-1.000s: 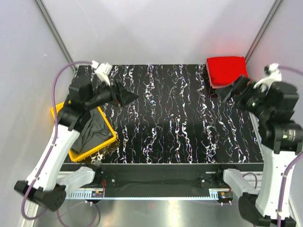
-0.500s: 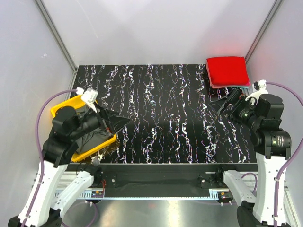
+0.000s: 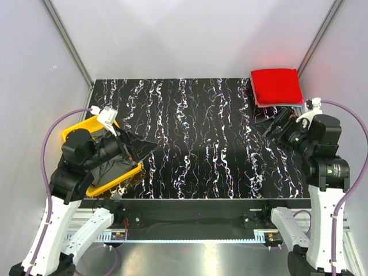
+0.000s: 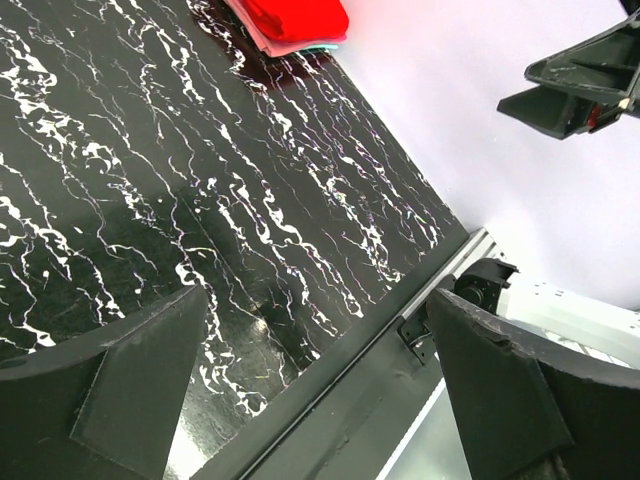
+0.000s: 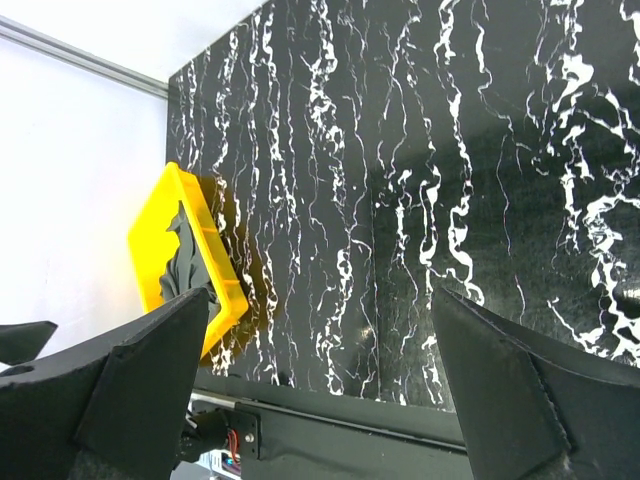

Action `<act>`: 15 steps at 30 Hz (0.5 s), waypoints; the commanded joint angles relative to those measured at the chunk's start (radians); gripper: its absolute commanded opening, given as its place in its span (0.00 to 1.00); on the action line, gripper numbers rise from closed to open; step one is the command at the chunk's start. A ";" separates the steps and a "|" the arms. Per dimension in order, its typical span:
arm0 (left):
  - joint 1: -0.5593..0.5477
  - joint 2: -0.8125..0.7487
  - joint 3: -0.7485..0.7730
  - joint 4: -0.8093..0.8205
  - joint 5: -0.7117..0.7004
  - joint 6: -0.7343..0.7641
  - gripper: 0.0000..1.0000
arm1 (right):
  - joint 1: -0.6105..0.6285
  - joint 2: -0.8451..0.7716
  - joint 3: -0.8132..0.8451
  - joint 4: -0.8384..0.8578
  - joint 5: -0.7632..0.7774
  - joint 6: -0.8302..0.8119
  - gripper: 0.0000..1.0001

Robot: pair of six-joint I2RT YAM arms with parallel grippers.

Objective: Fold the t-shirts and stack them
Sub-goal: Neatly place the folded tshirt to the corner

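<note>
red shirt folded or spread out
Folded: the red t-shirt lies as a compact, flat square in the far right corner of the table.

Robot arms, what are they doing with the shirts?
Nothing is being held right now. The left gripper and the right gripper both hang open and empty above the table. A folded red t-shirt sits on top of a pile in the far right corner. A dark grey shirt lies crumpled in the yellow tray, not yet folded.
</note>
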State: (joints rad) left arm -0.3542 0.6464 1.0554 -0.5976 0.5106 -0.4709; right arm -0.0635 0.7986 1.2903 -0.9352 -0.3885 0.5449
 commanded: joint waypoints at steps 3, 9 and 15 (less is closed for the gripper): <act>0.004 0.002 0.054 0.019 -0.030 0.015 0.99 | 0.004 -0.012 -0.025 0.036 -0.027 0.023 1.00; 0.004 0.019 0.054 0.019 -0.027 0.015 0.99 | 0.004 -0.018 -0.009 0.013 -0.003 0.010 1.00; 0.003 0.019 0.063 0.013 -0.030 0.018 0.99 | 0.004 -0.019 -0.003 0.003 0.003 0.004 1.00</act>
State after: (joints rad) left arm -0.3542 0.6605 1.0752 -0.6044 0.4923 -0.4675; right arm -0.0635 0.7849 1.2629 -0.9333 -0.3923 0.5545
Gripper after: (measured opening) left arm 0.985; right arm 0.994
